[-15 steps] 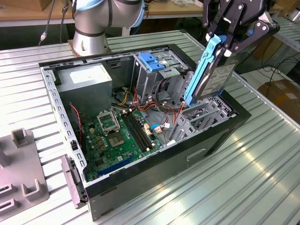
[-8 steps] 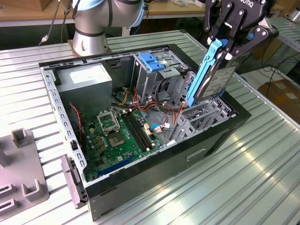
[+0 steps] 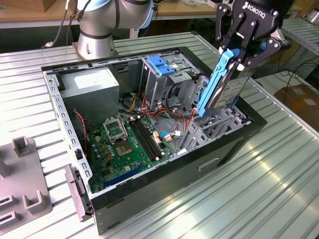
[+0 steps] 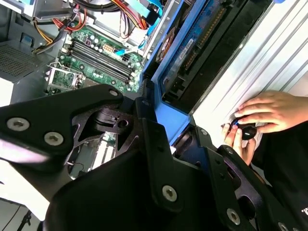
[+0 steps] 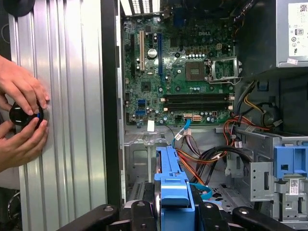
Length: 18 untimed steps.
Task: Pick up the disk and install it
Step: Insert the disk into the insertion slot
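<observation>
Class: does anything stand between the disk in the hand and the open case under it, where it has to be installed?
Nothing lies between the hand and the disk: it grips it. Below the tilted disk, in the first wrist view, loose red and black cables cross the metal bay and may obstruct it.

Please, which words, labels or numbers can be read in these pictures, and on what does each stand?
White lettering on the gripper: a maker's mark, not quoted.
Power supply label: too small to read.
Drive cage sticker: too small to read.
Label on the disk: blurred.
</observation>
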Tool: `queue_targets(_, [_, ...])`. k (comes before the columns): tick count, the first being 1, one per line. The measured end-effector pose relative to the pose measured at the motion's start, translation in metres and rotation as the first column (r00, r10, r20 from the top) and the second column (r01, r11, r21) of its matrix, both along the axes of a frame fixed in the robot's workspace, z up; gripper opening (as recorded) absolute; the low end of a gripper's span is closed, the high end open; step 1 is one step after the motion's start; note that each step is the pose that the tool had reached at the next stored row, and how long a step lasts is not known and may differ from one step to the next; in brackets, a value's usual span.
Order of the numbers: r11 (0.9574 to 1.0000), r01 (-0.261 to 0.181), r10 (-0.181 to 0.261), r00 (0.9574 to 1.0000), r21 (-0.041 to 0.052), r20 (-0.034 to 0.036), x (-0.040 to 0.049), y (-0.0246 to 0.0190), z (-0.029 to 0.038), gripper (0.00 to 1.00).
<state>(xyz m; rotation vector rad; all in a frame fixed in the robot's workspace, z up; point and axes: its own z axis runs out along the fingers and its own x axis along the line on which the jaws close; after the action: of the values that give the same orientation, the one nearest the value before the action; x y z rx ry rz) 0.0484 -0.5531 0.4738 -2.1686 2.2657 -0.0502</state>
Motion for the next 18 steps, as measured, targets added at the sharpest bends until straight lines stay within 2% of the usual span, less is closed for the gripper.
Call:
queue_targets(8, [1.0000, 0.002, -0.002, 1.0000, -0.0001, 0.0000, 0.0007, -0.0041, -0.0153, 0.37])
queue_targets(18, [1.0000, 0.002, -0.002, 1.0000, -0.0001, -0.0003, 0.0036, -0.0044, -0.0288, 0.37])
